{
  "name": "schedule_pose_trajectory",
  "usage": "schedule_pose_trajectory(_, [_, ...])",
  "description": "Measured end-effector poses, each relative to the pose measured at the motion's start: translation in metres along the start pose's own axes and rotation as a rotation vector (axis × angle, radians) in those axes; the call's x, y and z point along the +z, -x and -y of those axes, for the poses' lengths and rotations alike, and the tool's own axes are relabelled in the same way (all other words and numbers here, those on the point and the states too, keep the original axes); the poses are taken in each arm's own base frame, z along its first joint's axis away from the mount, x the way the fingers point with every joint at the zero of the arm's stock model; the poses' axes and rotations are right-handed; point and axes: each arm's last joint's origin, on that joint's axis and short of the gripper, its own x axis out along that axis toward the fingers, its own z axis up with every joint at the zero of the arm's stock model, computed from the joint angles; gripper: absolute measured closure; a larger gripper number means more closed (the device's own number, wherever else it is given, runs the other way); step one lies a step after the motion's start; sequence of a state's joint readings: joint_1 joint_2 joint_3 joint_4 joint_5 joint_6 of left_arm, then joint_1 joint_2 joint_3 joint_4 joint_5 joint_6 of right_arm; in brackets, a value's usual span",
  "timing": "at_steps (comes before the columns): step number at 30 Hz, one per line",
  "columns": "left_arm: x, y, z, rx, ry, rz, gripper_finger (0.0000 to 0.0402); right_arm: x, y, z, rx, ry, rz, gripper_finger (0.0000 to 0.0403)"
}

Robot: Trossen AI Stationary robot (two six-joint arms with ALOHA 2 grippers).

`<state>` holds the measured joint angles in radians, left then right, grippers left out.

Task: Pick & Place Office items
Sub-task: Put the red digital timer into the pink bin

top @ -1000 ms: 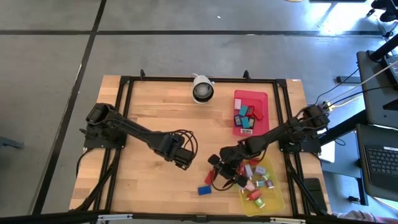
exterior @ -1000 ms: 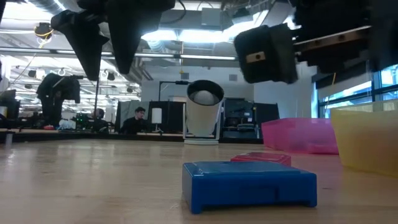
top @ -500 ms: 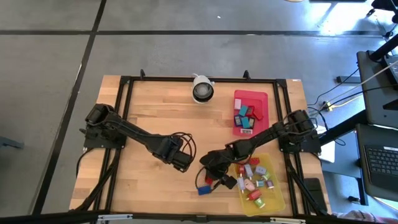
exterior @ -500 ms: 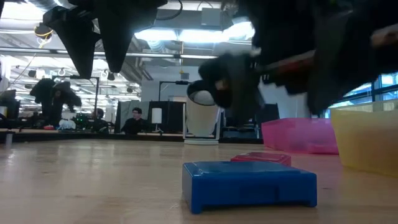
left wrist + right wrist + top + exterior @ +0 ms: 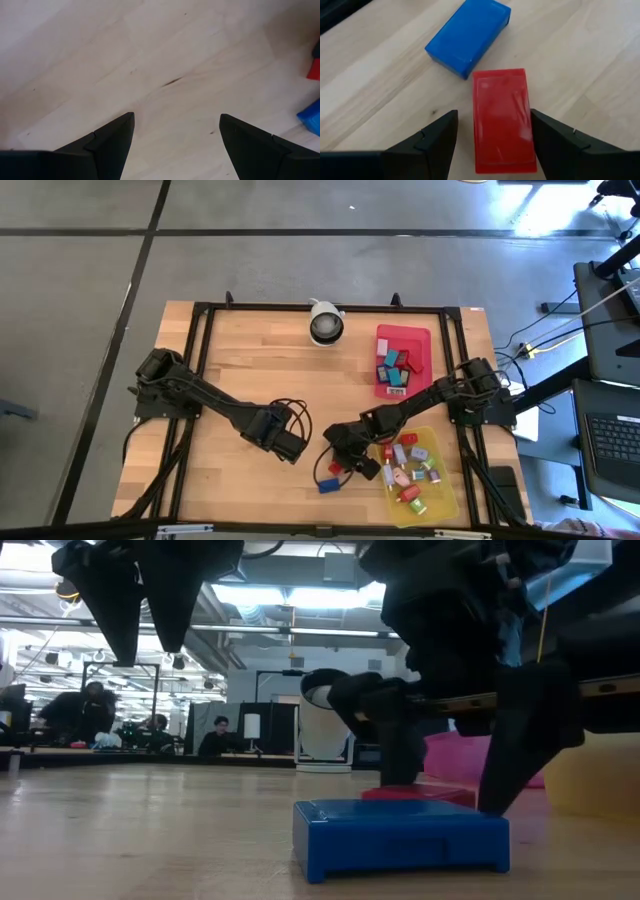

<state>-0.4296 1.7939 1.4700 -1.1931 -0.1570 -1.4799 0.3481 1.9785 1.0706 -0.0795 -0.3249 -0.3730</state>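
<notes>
At the table's near edge, right of centre: my right hand [image 5: 492, 137] is down low over two loose items on the bare wood.
Right hand state: fingers apart, straddling the red block [image 5: 504, 119]; nothing clamped, and I judge the pads are not yet touching it.
Red block: flat on the table, lying lengthwise between the fingers, just beside the yellow tray [image 5: 452, 502].
Blue block: [image 5: 468, 36] flat on the table, its corner just beside the red block's far end, nearer the near edge in the high view [image 5: 329, 485].
Other items: a mixed lot already in the yellow tray at the near right corner; several more in the red tray [image 5: 425, 334] toward the far right.
Left hand: [image 5: 176, 131] fingers apart, empty, hanging over bare wood left of the two blocks; waiting.
Step in hand (my judgement): lining up to close on the red block.
Risk 1: the block is nearly as wide as the gap; a small sideways error would land a fingertip on top and push it flat instead of gripping.
Risk 2: the blue block sits close; a skewed close could nudge it toward the near edge.
Risk 3: smooth flat sides; a shallow pinch could let it slip on the lift.
</notes>
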Motion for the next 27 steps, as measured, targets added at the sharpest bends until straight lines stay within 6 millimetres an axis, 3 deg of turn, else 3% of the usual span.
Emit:
schedule_pose_trajectory(4, [0.000, 0.000, 0.000, 0.002, 0.000, 0.014, 0.0112, 0.000, 0.001, 0.001, -0.028, -0.055, -0.013, 0.0184])
schedule_pose_trajectory(9, [0.000, 0.000, 0.000, 0.003, 0.018, 0.031, 0.0112, 0.000, 0.003, 0.001, -0.096, -0.081, -0.039, 0.0248])
schedule_pose_trajectory(15, [0.000, 0.000, 0.000, 0.006, 0.017, 0.029, 0.0112, -0.001, 0.021, 0.007, -0.169, -0.258, -0.069, 0.0250])
schedule_pose_trajectory(20, [0.001, 0.000, -0.001, 0.013, 0.015, 0.058, 0.0112, -0.001, 0.066, 0.016, -0.312, -0.353, -0.123, 0.0250])
schedule_pose_trajectory(27, [0.002, 0.000, -0.001, 0.014, 0.037, 0.090, 0.0112, -0.013, 0.160, 0.012, -0.528, -0.435, -0.257, 0.0250])
